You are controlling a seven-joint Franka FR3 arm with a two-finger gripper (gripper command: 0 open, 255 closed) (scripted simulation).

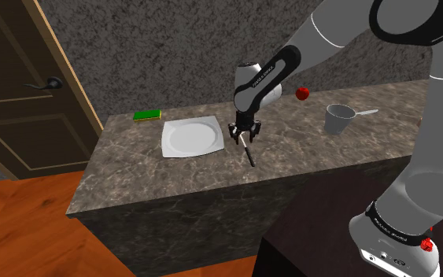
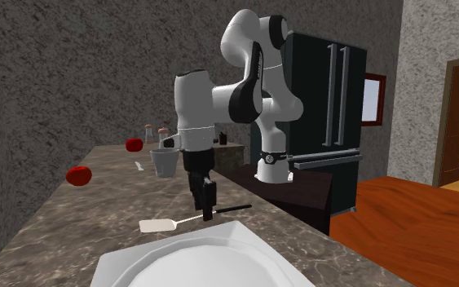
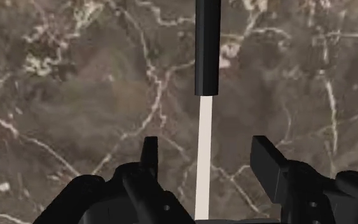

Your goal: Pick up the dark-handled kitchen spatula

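Gripper (image 3: 204, 153), jaws spread wide, hangs low astride the pale shaft of the dark-handled spatula (image 3: 206, 51), lying flat on the marbled counter (image 1: 306, 149) at the white plate's (image 1: 190, 138) three o'clock in the shoulder view, seemingly positioned to pinch it.

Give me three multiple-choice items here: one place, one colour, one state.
1. Where does the spatula lie? A on the counter beside the plate; B on the plate; C in the cup.
2. What colour is the plate? A red; B white; C green.
3. How is the tool? A shut on the spatula; B shut on nothing; C open, astride the spatula.
A: it lies flat on the counter, clear of the plate. B: plainly white. C: both fingers stand clear of the spatula.
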